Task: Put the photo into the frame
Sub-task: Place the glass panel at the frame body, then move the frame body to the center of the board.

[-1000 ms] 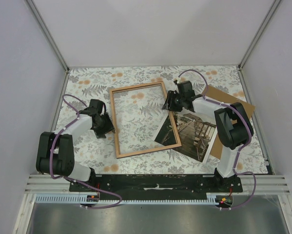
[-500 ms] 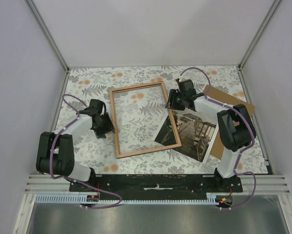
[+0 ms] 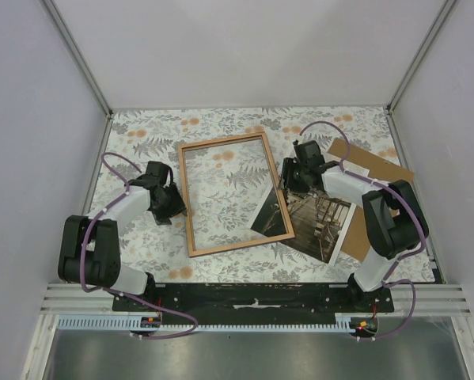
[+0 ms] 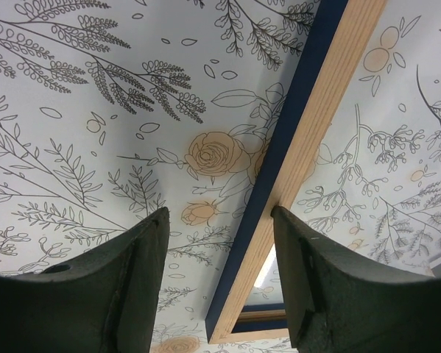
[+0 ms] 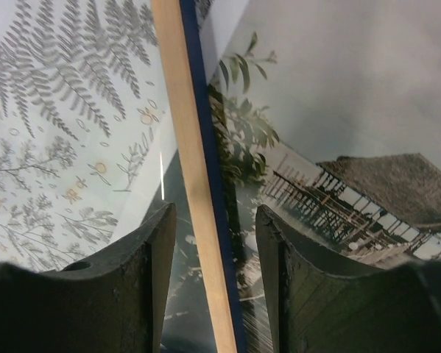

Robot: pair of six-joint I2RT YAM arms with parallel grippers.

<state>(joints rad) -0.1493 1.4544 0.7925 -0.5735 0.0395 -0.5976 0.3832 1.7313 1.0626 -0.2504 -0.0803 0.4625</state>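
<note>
Your right gripper (image 3: 294, 176) hangs over the right rail of the frame (image 3: 235, 194). Its fingers (image 5: 132, 294) are partly open, the rail runs between them, and nothing is held. The photo (image 3: 314, 223) lies picture-up on the worktop (image 3: 142, 131), just to the near right of that gripper, and its left part is tucked under the same rail. The frame's long axis runs from near to far, light wood face up, and the photo sits askew to it.

This arm is by far the nearer to the photo. Your left gripper (image 3: 168, 204) is at the frame's left rail, also partly open and holding nothing. I cannot tell whether it touches the wood. A brown backing board (image 3: 375, 168) lies partly under the photo's right side. The rail resting on the print is what stands in your way, I judge.
</note>
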